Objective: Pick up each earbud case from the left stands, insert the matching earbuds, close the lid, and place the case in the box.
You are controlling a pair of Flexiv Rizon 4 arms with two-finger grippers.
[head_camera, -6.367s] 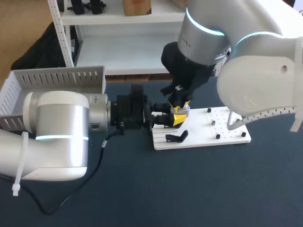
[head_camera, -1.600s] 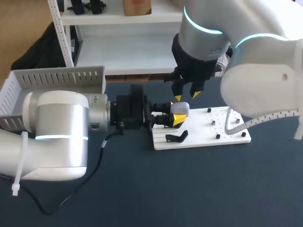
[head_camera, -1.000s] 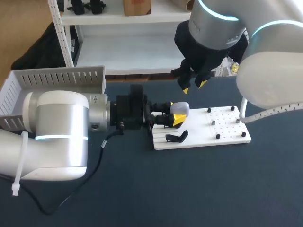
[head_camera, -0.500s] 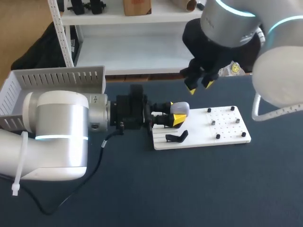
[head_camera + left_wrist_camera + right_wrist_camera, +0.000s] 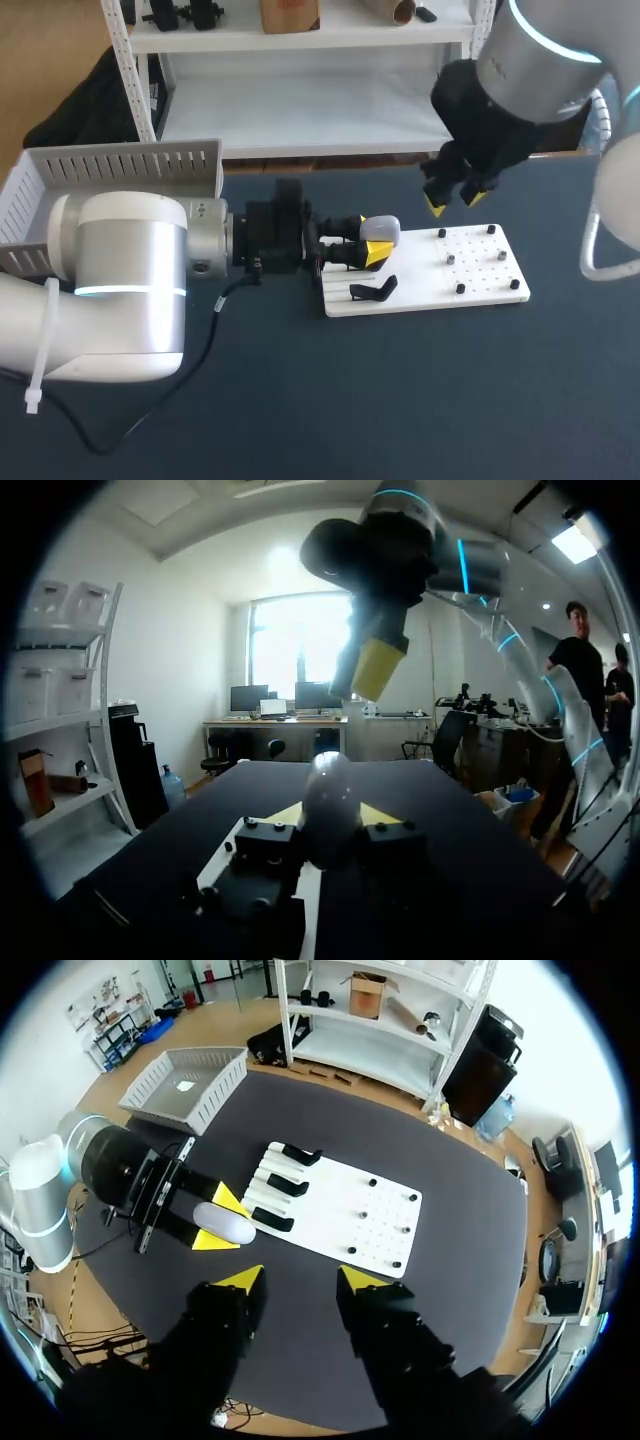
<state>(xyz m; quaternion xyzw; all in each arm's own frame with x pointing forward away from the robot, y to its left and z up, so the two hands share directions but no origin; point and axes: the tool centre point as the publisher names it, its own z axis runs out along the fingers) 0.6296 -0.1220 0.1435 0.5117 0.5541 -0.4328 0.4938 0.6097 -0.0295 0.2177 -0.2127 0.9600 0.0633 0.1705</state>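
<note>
On the white perforated plastic board (image 5: 480, 280), nearest us, a black curved stand (image 5: 373, 291) is sitting by its near left corner. Just behind that, at the board's left edge, we are clamping the pale grey oval earbud case (image 5: 380, 229), lid down, between both yellow fingertips of our left gripper (image 5: 372, 245). Farther back, our right gripper (image 5: 453, 200) is hanging above the board's far edge with its fingers spread apart and gripping nothing, and the grey slatted plastic box (image 5: 120, 165) is sitting well to the board's left, beyond its far side.
</note>
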